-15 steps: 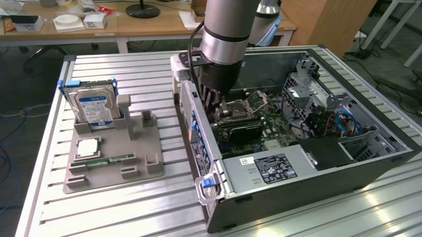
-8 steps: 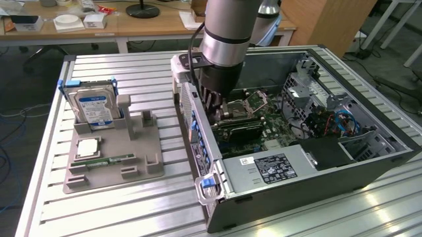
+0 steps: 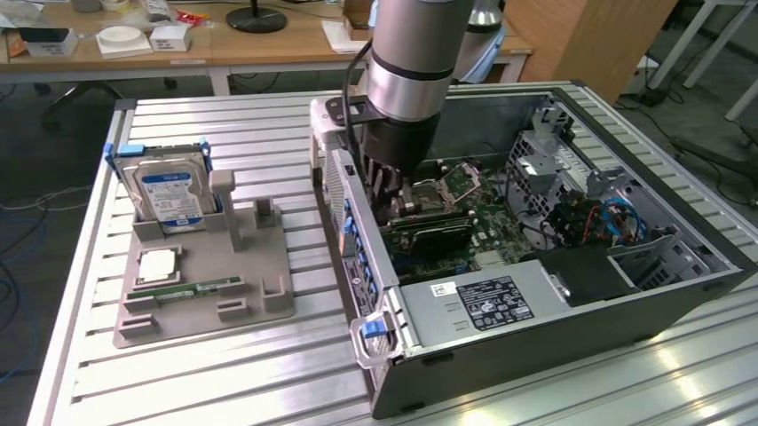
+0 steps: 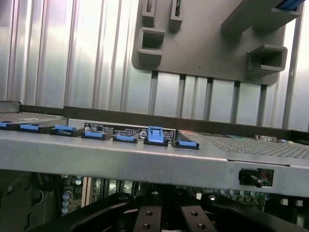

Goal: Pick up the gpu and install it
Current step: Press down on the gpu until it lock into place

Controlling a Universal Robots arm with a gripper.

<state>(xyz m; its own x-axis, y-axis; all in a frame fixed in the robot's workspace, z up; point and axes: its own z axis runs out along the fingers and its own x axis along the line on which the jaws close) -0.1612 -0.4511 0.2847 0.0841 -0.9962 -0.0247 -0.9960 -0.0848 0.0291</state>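
Observation:
In the exterior view the gpu [image 3: 429, 232], a thin dark card, stands on edge across the green motherboard [image 3: 498, 226] inside the open computer case [image 3: 663, 293]. My gripper [image 3: 400, 197] reaches down into the case from the silver arm and sits right at the card's upper edge, at its end near the case's rear wall. It is shut and does not grip the card. The wrist view looks past the black gripper parts [image 4: 169, 217] over the case's rear wall [image 4: 145, 159] with its blue clips [image 4: 155, 135].
A grey parts holder [image 3: 237, 266] lies on the slatted table at the exterior view's left, holding a silver hard drive [image 3: 172, 191], a processor [image 3: 158, 264] and a green memory stick [image 3: 195, 288]. Drive cage and cables [image 3: 592, 217] crowd the case's far side. A wooden desk stands behind.

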